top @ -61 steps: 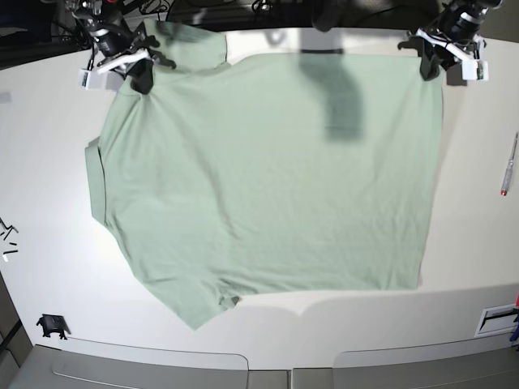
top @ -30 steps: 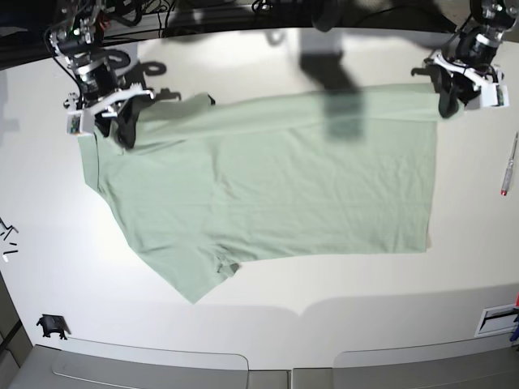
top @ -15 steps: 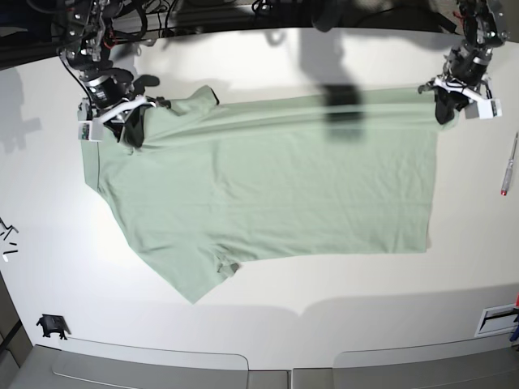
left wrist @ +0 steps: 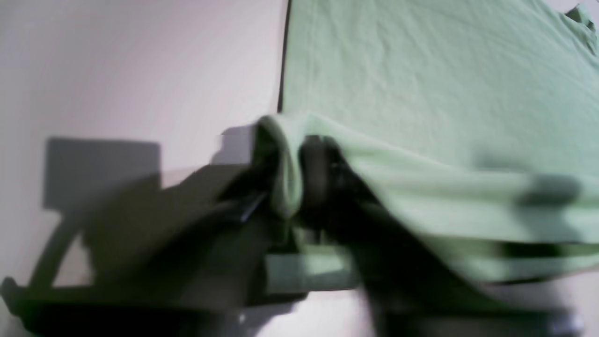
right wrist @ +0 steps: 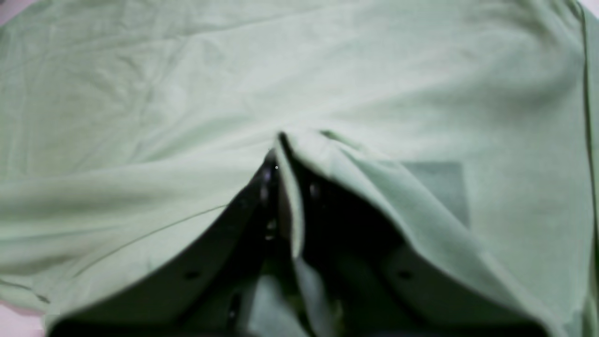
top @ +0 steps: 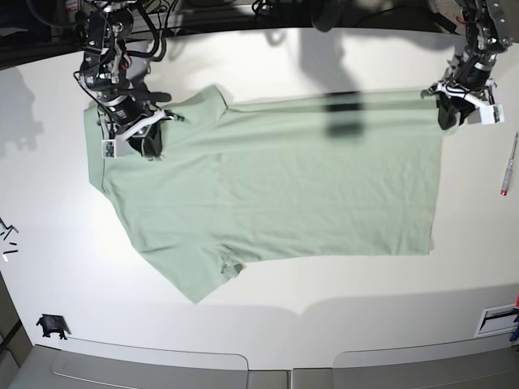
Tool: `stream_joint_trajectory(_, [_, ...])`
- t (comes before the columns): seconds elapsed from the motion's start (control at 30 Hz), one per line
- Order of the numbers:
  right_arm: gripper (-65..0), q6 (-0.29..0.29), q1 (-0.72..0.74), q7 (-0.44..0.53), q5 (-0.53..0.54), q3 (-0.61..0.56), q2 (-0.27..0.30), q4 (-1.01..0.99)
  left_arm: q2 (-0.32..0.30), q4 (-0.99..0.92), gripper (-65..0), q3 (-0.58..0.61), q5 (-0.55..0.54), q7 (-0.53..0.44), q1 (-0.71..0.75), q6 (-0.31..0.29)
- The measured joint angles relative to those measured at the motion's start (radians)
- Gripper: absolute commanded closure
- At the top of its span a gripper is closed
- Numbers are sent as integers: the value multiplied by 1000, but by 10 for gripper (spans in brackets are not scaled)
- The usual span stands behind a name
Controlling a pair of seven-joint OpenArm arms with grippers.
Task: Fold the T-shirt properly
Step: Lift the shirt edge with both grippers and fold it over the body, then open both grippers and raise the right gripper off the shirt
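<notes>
On white table (top: 340, 300), green T-shirt (top: 276, 194), pen (top: 508, 164)

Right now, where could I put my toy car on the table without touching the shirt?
Bare white table lies beyond the pale mint-green cloth T-shirt, and more along its near hem. It is crowded where each tool grips a far corner.

The T-shirt (top: 276, 182), pale mint green, lies spread flat and lightly creased across the white table, its far edge doubled over toward the near side, one short sleeve jutting at the near left
</notes>
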Motion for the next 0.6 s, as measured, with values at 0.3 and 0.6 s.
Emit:
stream_joint_trajectory(0.3, [-278, -11, 4, -80, 148, 40, 120, 29, -91, 108, -190, -11, 2, 40, 6, 1])
stream_joint_trajectory(0.6, [-278, -1, -71, -424, 335, 286, 123, 258, -105, 352, -190, -288, -4, 159, 63, -5])
